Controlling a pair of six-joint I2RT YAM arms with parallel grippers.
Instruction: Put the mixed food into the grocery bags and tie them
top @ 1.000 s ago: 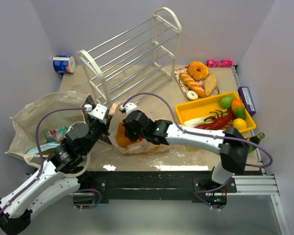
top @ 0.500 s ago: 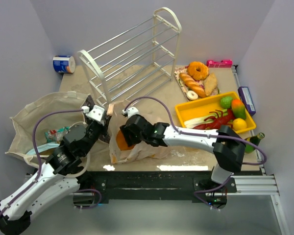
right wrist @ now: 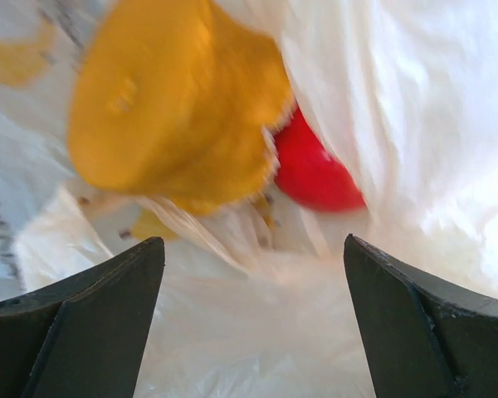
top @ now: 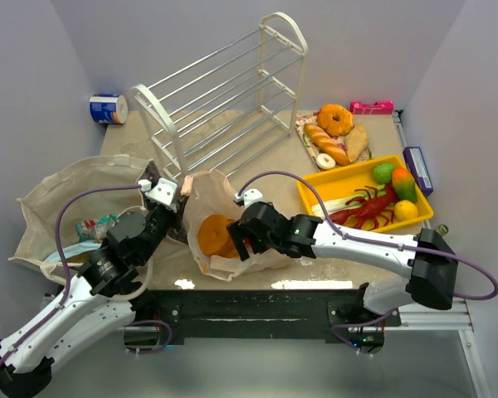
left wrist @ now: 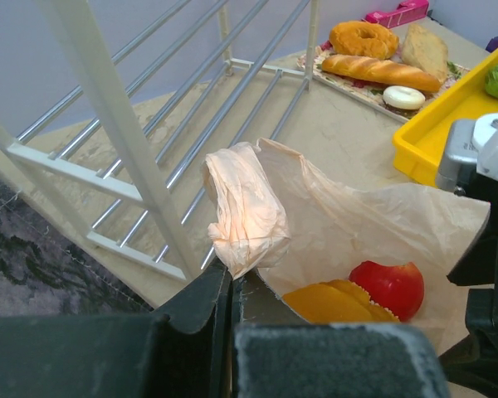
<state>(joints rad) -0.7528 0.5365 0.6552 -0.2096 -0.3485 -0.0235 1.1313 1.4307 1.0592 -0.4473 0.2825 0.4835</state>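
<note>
The peach-pink plastic grocery bag (top: 232,203) lies open in the middle of the table. Inside it are an orange toy bread (top: 213,235) and a red toy apple (left wrist: 392,287). My left gripper (left wrist: 231,280) is shut on the bag's bunched handle (left wrist: 245,211) and holds it up by the rack. My right gripper (top: 243,241) is open at the bag's mouth with nothing between its fingers. In the right wrist view the orange bread (right wrist: 170,104) and the apple (right wrist: 315,172) lie just ahead of the right gripper (right wrist: 253,249). The beige cloth tote (top: 54,195) sits at the left with packets (top: 95,225) in it.
A white wire rack (top: 224,91) lies tilted behind the bag. The yellow tray (top: 325,186) at the right holds a red lobster (top: 369,204) and toy fruit (top: 396,181). Bread and a donut (top: 335,133) sit behind it. A tin (top: 108,109) stands far left.
My right gripper opened, let go of the plastic bag's film, and drew back to the right. The bag's mouth spread wider. My left gripper kept its hold.
</note>
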